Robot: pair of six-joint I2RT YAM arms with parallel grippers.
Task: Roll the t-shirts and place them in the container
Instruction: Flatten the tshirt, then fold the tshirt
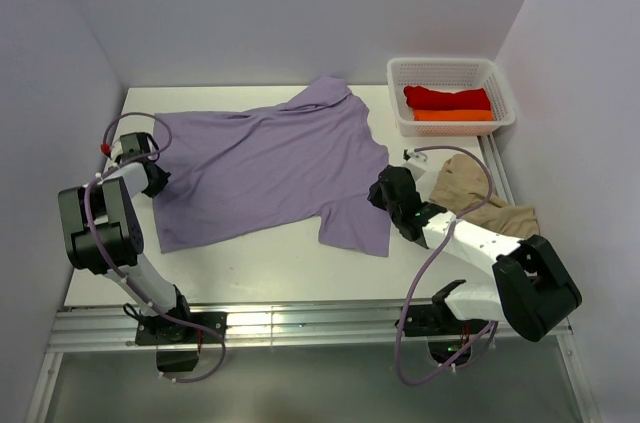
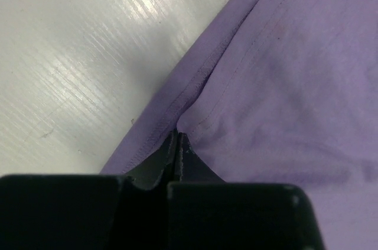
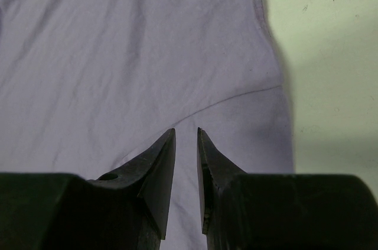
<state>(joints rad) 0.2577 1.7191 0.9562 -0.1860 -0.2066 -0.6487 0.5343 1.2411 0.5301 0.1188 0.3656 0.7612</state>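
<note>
The lavender t-shirt [image 1: 270, 158] lies spread flat across the middle of the table. At its left edge my left gripper [image 1: 156, 179] is shut on the shirt's stitched hem; in the left wrist view the jaws [image 2: 176, 134] meet with the lavender cloth [image 2: 277, 84] puckered at their tips. My right gripper [image 1: 378, 189] hovers at the shirt's right sleeve. Seen from the right wrist, its tips [image 3: 186, 130] stand a little apart over the lavender cloth [image 3: 130, 55], with nothing pinched between them. A beige-tan t-shirt [image 1: 482, 199] lies crumpled behind the right arm.
A white mesh basket [image 1: 450, 67] at the back right holds a rolled red t-shirt [image 1: 447, 97] and an orange one [image 1: 453, 115]. Bare white table [image 1: 250, 263] shows in front of the lavender shirt. Walls close in on the left, right and back.
</note>
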